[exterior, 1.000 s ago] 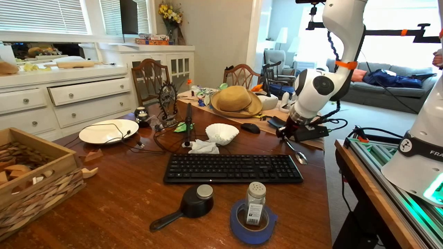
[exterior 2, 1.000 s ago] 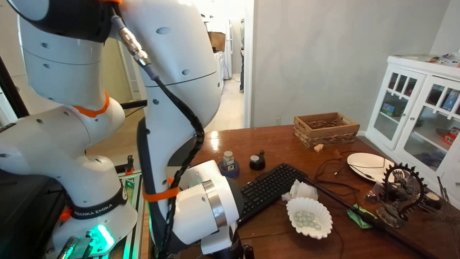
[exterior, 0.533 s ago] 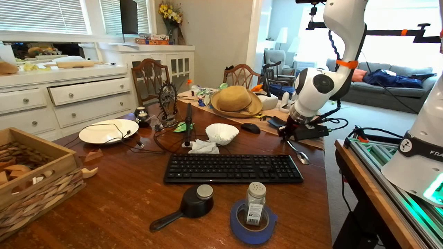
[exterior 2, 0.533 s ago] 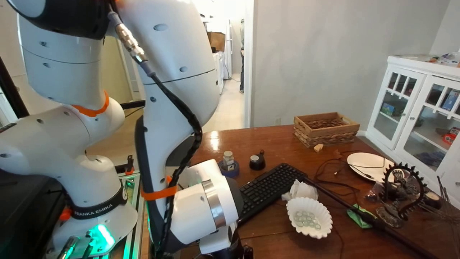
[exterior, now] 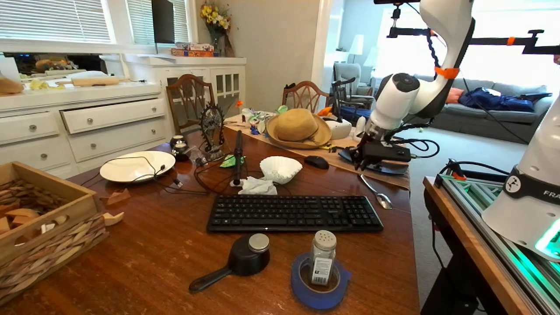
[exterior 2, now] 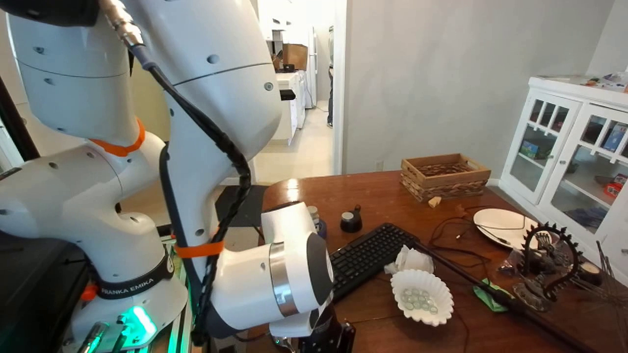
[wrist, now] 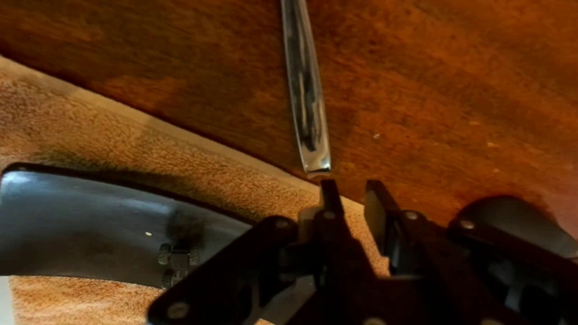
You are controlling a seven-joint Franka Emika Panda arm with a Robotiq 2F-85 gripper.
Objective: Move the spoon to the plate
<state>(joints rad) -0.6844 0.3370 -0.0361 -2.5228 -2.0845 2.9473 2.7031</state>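
Wrist view: we count two black fingers (wrist: 333, 205), parted with a narrow gap between them, and one spoon (wrist: 307, 95), its handle end just ahead of their tips. In an exterior view we see that whole spoon lying on the desk (exterior: 162, 245), just beside the right end of one black keyboard (exterior: 295, 213), its handle near the hovering fingers. One white plate (exterior: 120, 169) rests on the desk well apart from the spoon, at least one dark cable (exterior: 162, 167) crossing it in both exterior views. Between spoon and plate we find one black mouse (exterior: 316, 162), one crumpled white wad (exterior: 258, 186) and one fluted white bowl (exterior: 281, 172), whose clear glass pieces (exterior 2: 417, 299) are too crowded for us to count. On the keyboard's near side in that exterior view sit one small black pan (exterior: 246, 263) and one shaker (exterior: 323, 262), upright inside one roll of blue tape (exterior: 318, 301). Beside one wooden basket (exterior: 81, 203) we count two small brown pieces (exterior: 113, 218), and near the plate one dark spiked ornament (exterior: 212, 127). Beside the fingers in the wrist view, we see one glossy black curved panel (wrist: 81, 225) on a tan textured surface (wrist: 67, 117)
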